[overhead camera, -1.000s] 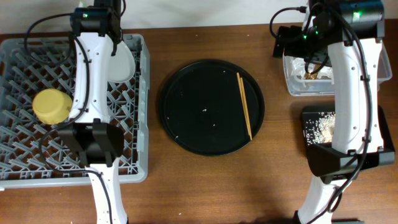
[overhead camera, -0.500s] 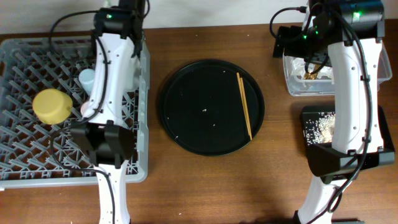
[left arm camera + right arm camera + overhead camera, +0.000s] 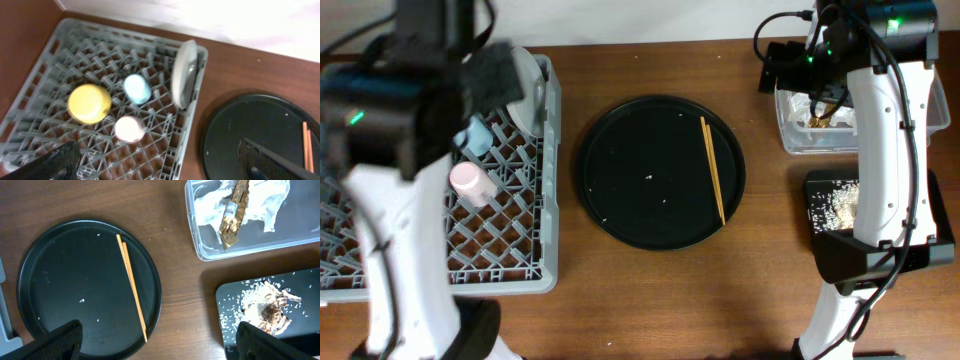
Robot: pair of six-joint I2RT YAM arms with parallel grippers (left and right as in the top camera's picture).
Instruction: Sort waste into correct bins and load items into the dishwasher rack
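The grey dishwasher rack holds a yellow bowl, a light blue cup, a pink cup and a pale plate standing on edge at its far right corner. My left gripper hangs high above the rack, open and empty. The chopsticks lie side by side on the round black tray. My right gripper is open and empty above the table, between that tray and the bins. Wrappers fill the clear tub. Rice and fried pieces lie in the black rectangular tray.
In the overhead view my raised left arm is blurred and covers the rack's left half, hiding the bowl. The right arm stands over both bins at the right edge. A few rice grains dot the round tray.
My left gripper has opened and let go of the plate, which now stands in the rack's far right corner. The left arm has risen high toward the camera. The right arm is still.
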